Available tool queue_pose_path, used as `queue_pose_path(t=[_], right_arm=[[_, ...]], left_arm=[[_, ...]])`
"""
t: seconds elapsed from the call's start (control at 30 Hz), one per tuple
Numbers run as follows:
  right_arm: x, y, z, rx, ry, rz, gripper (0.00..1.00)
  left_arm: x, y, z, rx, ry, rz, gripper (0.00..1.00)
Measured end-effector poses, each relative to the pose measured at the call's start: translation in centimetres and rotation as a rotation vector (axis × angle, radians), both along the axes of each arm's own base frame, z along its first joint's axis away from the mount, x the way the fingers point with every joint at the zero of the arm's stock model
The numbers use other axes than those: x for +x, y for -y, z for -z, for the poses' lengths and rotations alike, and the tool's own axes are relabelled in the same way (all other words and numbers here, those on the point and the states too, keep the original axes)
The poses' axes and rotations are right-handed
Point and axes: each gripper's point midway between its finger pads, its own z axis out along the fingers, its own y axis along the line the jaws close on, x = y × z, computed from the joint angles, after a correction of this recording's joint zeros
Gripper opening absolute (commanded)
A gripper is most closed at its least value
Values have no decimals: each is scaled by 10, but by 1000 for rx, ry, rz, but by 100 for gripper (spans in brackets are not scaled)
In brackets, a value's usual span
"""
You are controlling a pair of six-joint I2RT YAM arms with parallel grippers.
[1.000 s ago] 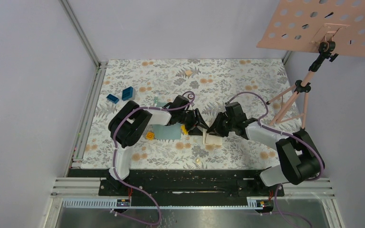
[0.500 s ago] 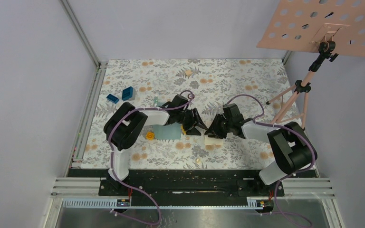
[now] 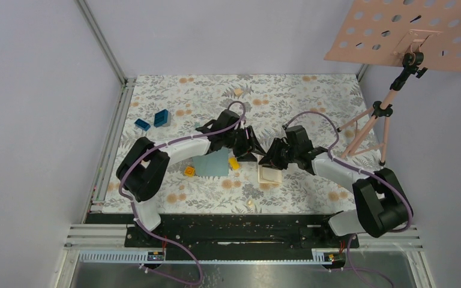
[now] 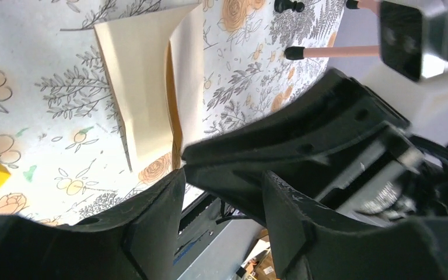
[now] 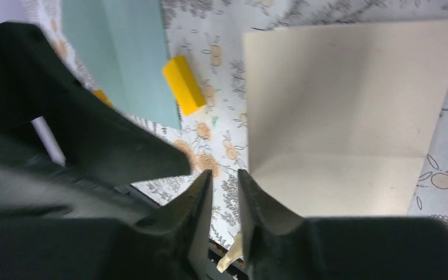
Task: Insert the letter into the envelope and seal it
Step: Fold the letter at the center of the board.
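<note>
Letter [image 5: 350, 99] (creased) — just beside right claw [image 5: 224, 175].

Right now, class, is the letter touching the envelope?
Apart. The right wrist view shows bare patterned table and a yellow block between the letter and the envelope.

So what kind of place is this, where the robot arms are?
Probably a robot lab test booth, not a home: plain walls in a metal frame, a left arm and right arm bolted to a rail, and a tripod holding a board with holes.
</note>
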Motion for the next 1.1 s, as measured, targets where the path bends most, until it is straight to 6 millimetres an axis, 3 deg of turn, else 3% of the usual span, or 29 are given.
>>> queue_pose_path(t=[0.07,0.1,0.3,0.43,0.53,0.67,0.77,0.9,1.1], right_arm=[[3,-1,-14,9,39,-11,12],[4,-1,-19,10,55,-14,0],[-5,17,-6,-53,23,16,0],[-17,36,0,-118,6,47,0],[-23,43,-8,-127,28,54,0],[-14,50,-24,-113,88,70,0],[-6,55,-22,-140,67,71,0],[12,51,-16,-178,31,39,0],[22,48,14,-224,-61,16,0]], left_arm=[[2,5,-4,-1,10,7,52],[3,9,-4,5,11,11,52],[-2,34,7,18,-16,77,52],[-16,40,26,33,-71,115,52],[-11,37,40,65,-72,96,52],[-7,32,62,109,-97,75,52],[-8,29,74,132,-118,71,52],[-8,28,74,133,-116,71,52],[-8,28,75,134,-115,72,51]])
